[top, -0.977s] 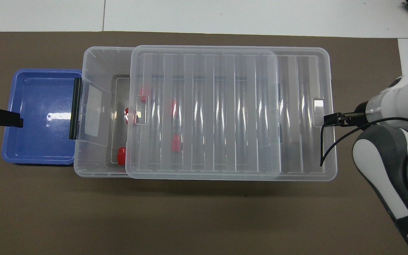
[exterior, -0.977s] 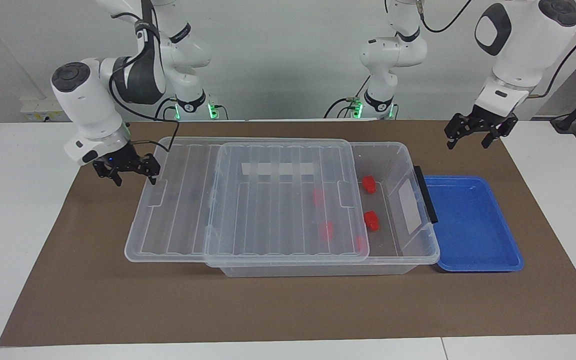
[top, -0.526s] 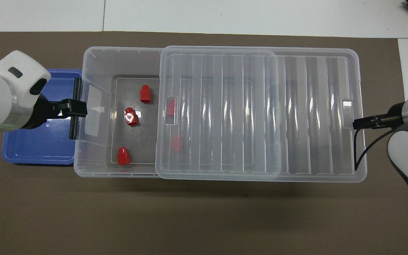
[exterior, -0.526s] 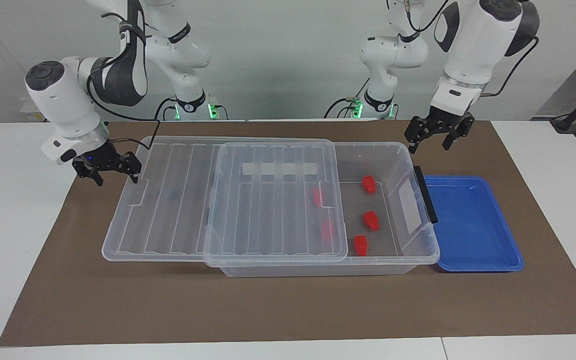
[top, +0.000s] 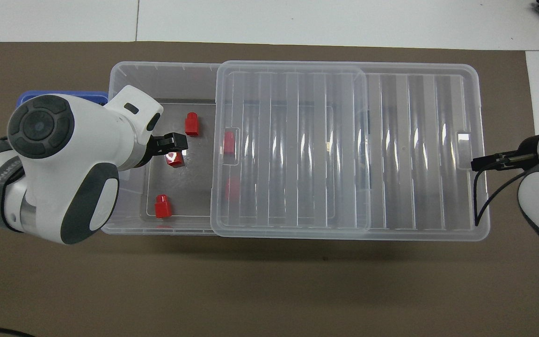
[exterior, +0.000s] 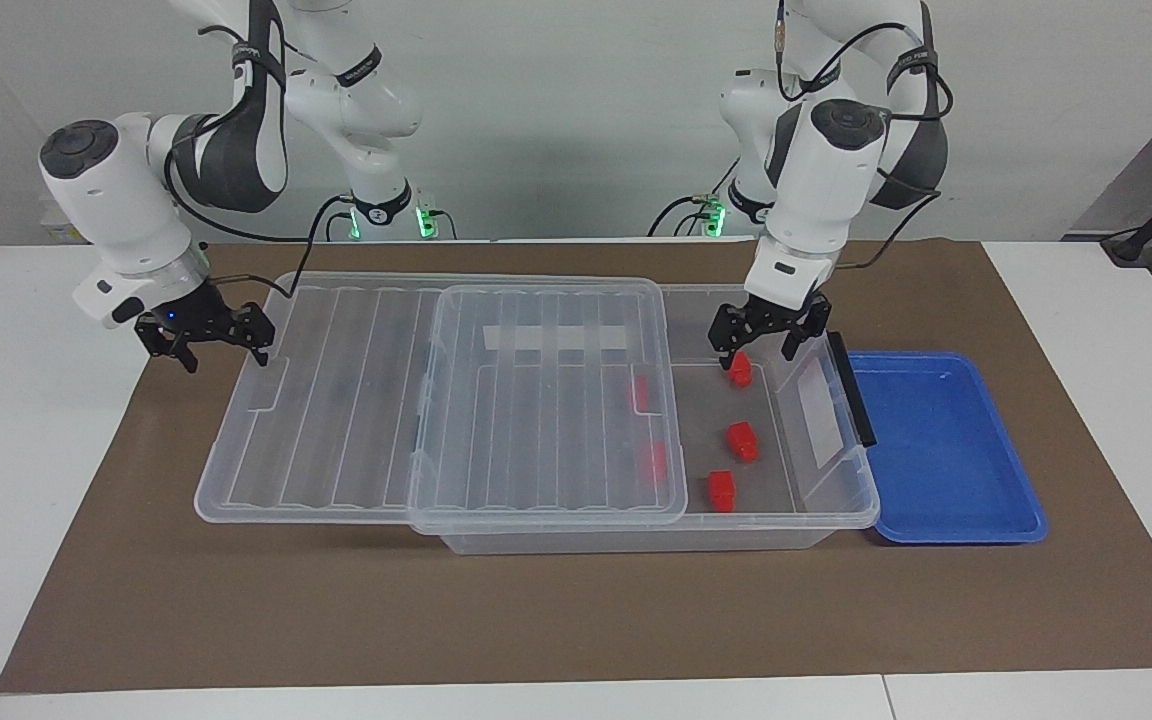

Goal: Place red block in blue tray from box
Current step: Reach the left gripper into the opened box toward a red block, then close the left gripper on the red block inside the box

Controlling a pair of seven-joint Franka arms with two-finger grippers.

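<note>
My left gripper hangs with its fingers apart over the uncovered end of the box, and a red block lies on the box floor directly beneath it, untouched. Beside the gripper, toward the left arm's end of the counter, sits the blue tray. My right gripper has its fingers spread at the edge of the slid-back lid.
</note>
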